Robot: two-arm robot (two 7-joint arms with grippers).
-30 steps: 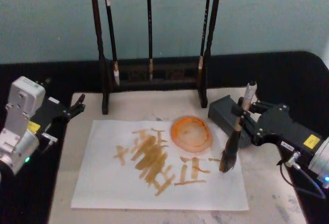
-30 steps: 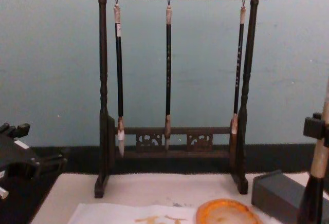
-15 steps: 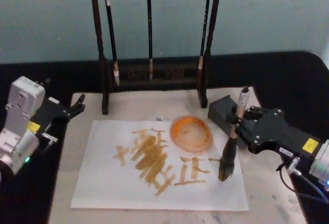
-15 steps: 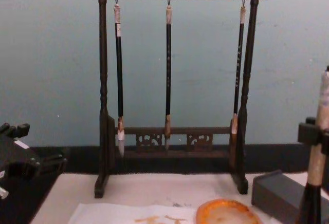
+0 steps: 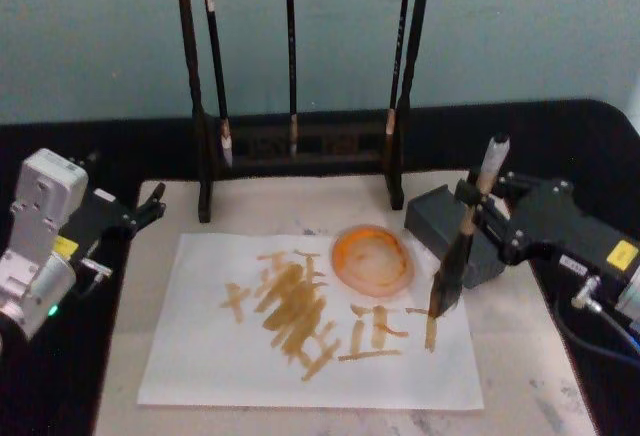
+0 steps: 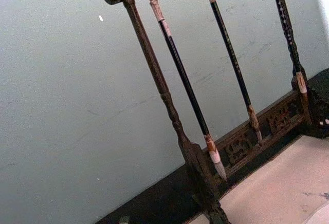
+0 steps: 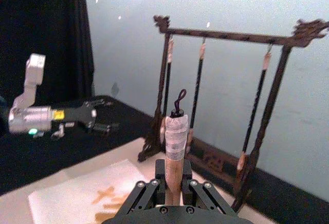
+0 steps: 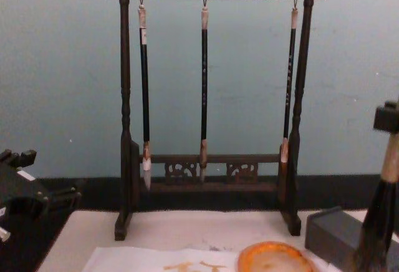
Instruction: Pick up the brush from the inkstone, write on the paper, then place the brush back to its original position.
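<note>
The tan-and-black brush (image 5: pixel 447 281) is held tilted, tuft just above the stroke-marked paper (image 5: pixel 200 356) near its right edge; the orange-rimmed inkstone (image 5: pixel 373 260) is set on its far edge.

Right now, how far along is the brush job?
Done: the brush is off the inkstone, and golden-brown strokes mark the paper. In hand: the right gripper holds the brush tilted, tip down by the rightmost strokes. To do: finish writing, then return the brush to the inkstone. The left gripper sits parked at far left.

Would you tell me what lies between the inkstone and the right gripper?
A dark grey block, in the head view; the right gripper holds the brush before it.
</note>
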